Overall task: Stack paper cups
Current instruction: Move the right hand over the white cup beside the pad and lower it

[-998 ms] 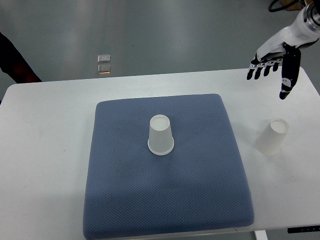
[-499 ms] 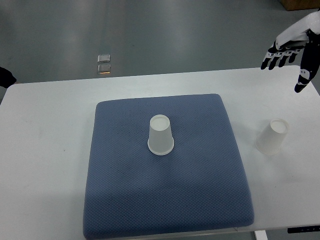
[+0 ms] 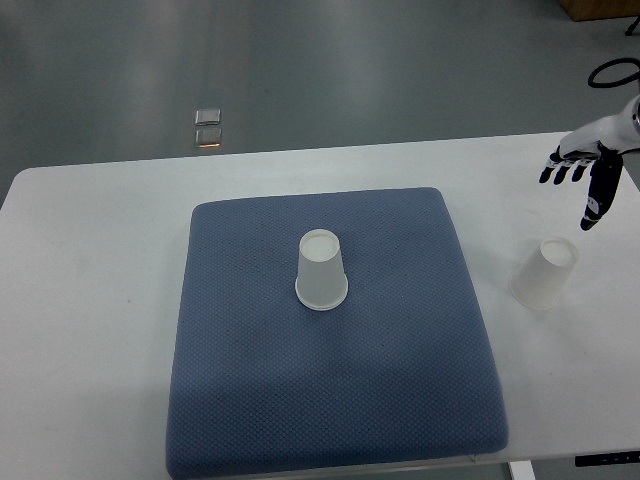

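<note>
One white paper cup (image 3: 322,270) stands upside down in the middle of the blue mat (image 3: 330,400). A second white paper cup (image 3: 545,272) stands upside down on the white table (image 3: 90,300), to the right of the mat. My right hand (image 3: 583,178) hovers above the table's far right edge, behind and slightly right of that second cup, with its fingers spread and holding nothing. The left arm does not show.
The blue mat covers the table's centre. Two small square fittings (image 3: 208,127) lie on the grey floor beyond the table's back edge. A black cable loop (image 3: 610,72) shows at the top right.
My right hand has moved right and then come down toward the cup on the table, staying open. The dark shape at the left edge has left the view.
</note>
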### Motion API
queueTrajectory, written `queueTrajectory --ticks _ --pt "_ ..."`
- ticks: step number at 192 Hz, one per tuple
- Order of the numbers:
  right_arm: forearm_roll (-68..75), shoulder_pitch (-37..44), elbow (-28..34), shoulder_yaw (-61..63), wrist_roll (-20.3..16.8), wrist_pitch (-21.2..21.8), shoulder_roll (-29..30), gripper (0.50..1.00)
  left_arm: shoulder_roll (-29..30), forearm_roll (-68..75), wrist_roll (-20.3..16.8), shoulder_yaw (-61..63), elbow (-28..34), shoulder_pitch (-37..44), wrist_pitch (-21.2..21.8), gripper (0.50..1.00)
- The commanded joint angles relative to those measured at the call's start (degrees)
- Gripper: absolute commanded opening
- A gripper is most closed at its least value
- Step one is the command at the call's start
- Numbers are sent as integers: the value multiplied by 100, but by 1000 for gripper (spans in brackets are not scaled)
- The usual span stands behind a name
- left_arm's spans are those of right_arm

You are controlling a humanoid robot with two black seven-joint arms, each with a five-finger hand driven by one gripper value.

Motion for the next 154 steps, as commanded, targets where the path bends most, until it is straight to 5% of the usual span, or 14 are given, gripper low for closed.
queueTrajectory --ticks 1,98,154 --pt "3 -243 -37 36 -2 -159 -2 913 0 0 0 -2 16 5 0 1000" --pt "-6 -1262 -257 107 33 -1134 288 911 0 0 9 -10 42 40 0 1000" --pt "3 -1605 -345 116 41 -1354 455 905 0 0 0 -10 51 49 0 1000"
